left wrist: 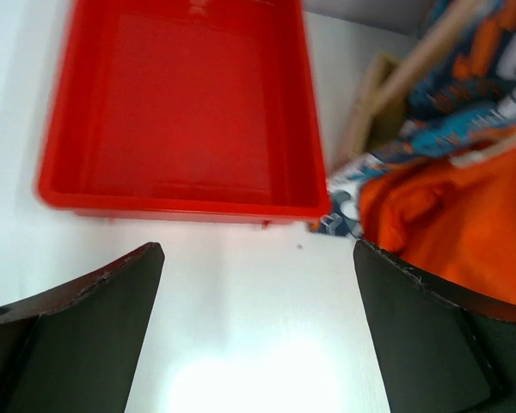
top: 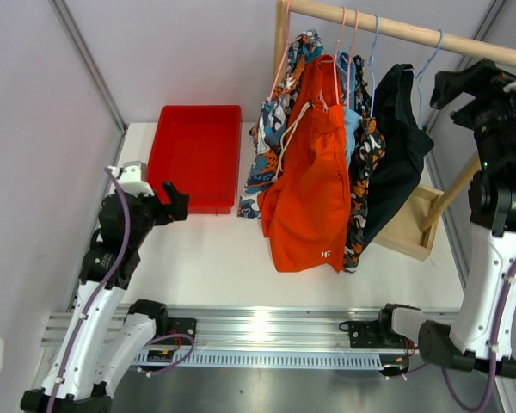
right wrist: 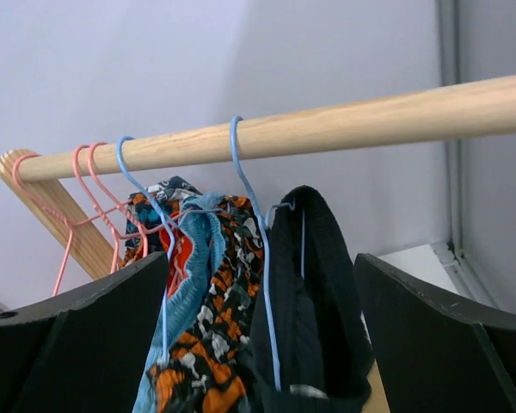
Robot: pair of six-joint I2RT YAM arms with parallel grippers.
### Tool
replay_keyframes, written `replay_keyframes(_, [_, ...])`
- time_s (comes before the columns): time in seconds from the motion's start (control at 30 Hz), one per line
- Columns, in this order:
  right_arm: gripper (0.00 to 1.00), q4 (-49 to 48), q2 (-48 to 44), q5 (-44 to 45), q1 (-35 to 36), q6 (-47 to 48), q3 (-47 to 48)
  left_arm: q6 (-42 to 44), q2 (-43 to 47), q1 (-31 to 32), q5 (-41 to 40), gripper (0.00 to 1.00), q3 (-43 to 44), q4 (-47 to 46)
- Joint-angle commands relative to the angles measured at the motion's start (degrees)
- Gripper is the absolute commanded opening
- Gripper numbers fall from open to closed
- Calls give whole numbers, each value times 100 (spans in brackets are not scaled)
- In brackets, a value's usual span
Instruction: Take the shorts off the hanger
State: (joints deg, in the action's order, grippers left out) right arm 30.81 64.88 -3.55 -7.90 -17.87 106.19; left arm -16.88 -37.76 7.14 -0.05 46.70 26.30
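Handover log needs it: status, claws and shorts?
Left claw open, low by red bin. Right claw open, up at rail, facing black shorts. All five shorts on hangers. Nothing in between.

Red tray [top: 196,155] beside wooden rack [top: 396,30]

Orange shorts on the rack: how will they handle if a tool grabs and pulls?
Likely floppy: the orange shorts hang in soft folds, so they'd bunch in a grip. Probably light, since a thin pink hanger carries them. A pull may swing that hanger on the rod rather than free them.
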Motion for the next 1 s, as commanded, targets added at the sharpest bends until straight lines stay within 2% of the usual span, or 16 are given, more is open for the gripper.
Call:
replay_keyframes(0.0, [97,460,435,-243,244,204,621,273,14,769,-211,99,426,-82])
replay_keyframes(0.07, [98,584,577,-155,359,275,788,387,-205,1348,-520,99,838,189])
replay_keyframes(0.13, [96,698,710,-128,473,328,815,396,-407,1623,-671,99,1384,401])
replay_keyframes(0.23, [94,821,806,-67,596,345,737,335,-706,2088,-628,100,2263,691])
replay_keyframes(0.37, [92,892,816,82,685,468,543,274,-1128,2344,-250,99,3255,1016])
replay_keyframes(0.47, [88,857,842,118,693,504,359,230,-1322,2634,-240,99,3478,1088])
replay_keyframes(0.53, [80,848,885,127,702,486,245,186,-1287,2757,-249,99,3391,982])
replay_keyframes(0.73, [74,752,965,92,711,416,-37,115,-1269,2942,-267,99,3232,991])
replay_keyframes(0.77, [70,682,982,100,711,398,-107,115,-1252,2951,-276,99,3223,999])
replay_keyframes(0.83, [52,646,1000,118,711,372,-125,115,-1208,2960,-276,99,3214,1008])
replay_keyframes(0.9, [40,602,1044,92,711,345,-125,124,-1208,2960,-223,99,3196,1017])
replay_keyframes(0.97, [22,523,1070,39,711,328,-134,133,-1234,2978,-188,99,3144,1017])
